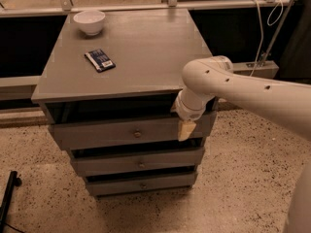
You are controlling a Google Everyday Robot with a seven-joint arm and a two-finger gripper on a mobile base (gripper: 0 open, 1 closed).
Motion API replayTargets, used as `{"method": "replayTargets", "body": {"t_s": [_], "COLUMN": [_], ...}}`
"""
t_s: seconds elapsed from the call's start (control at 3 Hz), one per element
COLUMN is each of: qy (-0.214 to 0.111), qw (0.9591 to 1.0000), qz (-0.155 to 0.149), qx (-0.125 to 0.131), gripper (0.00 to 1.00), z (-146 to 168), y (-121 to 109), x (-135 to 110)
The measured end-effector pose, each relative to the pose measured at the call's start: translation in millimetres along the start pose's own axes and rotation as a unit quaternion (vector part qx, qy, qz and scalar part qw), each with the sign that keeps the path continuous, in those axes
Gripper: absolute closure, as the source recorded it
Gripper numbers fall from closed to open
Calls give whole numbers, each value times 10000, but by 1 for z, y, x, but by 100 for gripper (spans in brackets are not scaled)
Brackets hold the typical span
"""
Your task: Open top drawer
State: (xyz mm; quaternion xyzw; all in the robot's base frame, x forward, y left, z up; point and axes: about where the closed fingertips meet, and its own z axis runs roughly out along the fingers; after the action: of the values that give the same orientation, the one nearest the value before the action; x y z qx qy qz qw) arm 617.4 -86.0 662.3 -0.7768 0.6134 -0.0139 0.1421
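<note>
The top drawer [97, 135] is the widest grey front of three, just under the cabinet top, with a small round knob [137, 134] at its centre. A dark gap shows above its front edge. My gripper [186, 129] hangs from the white arm [228, 84], which reaches in from the right. The gripper points down in front of the right end of the top drawer's front, well right of the knob. Whether it touches the front cannot be told.
Two narrower grey drawers [141, 163] sit below the top one. On the cabinet top [146, 47] are a white bowl [89, 21] at the back left and a dark flat packet [99, 60]. Speckled floor surrounds the cabinet; a black bar [7, 198] lies at lower left.
</note>
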Motion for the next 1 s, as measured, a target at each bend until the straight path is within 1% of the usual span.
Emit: {"method": "replayTargets", "body": {"t_s": [0.33,0.67,1.0], "qy": [-71,-162,-317], "qw": [9999,9998,9994], "qz": [72,95,163], "qx": [44,64,37], "gripper": [31,35,33], "z": [10,16,10], "y": [2,5,22], "x": [-7,-13,-18]}}
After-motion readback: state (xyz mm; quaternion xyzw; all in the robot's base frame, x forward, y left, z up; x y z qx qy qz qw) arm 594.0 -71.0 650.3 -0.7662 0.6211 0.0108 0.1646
